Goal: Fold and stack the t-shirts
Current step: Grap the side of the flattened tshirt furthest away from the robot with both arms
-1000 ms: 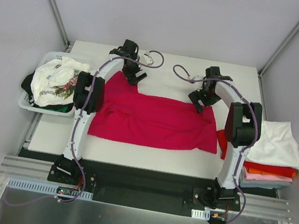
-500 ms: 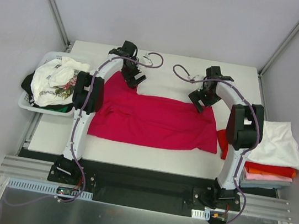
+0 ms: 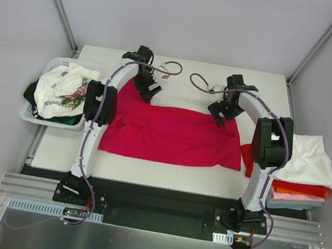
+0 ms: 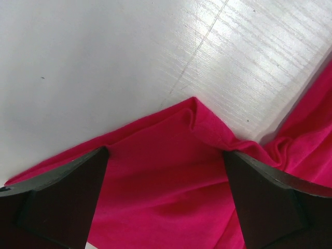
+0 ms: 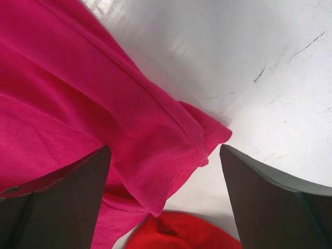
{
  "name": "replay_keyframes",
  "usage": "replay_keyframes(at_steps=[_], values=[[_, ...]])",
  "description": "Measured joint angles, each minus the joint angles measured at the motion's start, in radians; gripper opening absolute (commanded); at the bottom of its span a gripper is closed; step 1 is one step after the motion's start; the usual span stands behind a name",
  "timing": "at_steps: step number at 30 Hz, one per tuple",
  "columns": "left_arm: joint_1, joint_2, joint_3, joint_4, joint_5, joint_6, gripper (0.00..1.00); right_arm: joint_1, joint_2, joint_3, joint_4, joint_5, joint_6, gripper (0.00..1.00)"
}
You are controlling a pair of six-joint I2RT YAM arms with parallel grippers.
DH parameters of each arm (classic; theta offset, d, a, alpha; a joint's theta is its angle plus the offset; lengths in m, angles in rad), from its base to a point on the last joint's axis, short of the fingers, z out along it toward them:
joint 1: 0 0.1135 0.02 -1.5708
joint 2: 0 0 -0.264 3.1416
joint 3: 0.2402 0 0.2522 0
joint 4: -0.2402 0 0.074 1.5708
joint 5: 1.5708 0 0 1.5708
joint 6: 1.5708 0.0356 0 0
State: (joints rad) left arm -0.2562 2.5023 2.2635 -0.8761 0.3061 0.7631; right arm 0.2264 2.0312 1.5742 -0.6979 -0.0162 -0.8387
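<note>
Top view: both arms arch forward with raised elbows and wrists tipped down. The left end effector and right end effector sit at the far edge of the crimson t-shirt, which is spread on the bench nearward of them.

Left wrist view: jaws wide, a creased shirt corner between them.

Right wrist view: jaws wide over a hem corner, with a red shirt just beyond.

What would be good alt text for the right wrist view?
The corner of a crimson-magenta t-shirt lies on a white table between the open dark fingers of the right gripper. Red cloth shows at the bottom edge.
</note>
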Motion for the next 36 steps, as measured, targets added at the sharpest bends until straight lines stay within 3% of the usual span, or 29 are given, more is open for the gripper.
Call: replay_keyframes(at_steps=[5, 12, 17, 25, 36], values=[[0.000, 0.003, 0.007, -0.019, -0.005, 0.010, 0.69, 0.010, -0.020, -0.009, 0.000, 0.000, 0.000, 0.89], [0.000, 0.009, 0.018, -0.030, -0.013, 0.011, 0.62, 0.026, -0.044, -0.025, -0.003, 0.001, 0.000, 0.88], [0.000, 0.009, 0.019, -0.037, -0.021, 0.010, 0.53, 0.031, -0.046, -0.032, -0.014, 0.021, -0.009, 0.73], [0.000, 0.010, 0.021, -0.045, -0.029, 0.007, 0.52, 0.031, -0.032, -0.025, -0.019, 0.060, -0.027, 0.75], [0.000, 0.010, 0.021, -0.045, -0.029, 0.006, 0.51, -0.008, 0.089, 0.124, -0.057, 0.055, -0.057, 0.73]])
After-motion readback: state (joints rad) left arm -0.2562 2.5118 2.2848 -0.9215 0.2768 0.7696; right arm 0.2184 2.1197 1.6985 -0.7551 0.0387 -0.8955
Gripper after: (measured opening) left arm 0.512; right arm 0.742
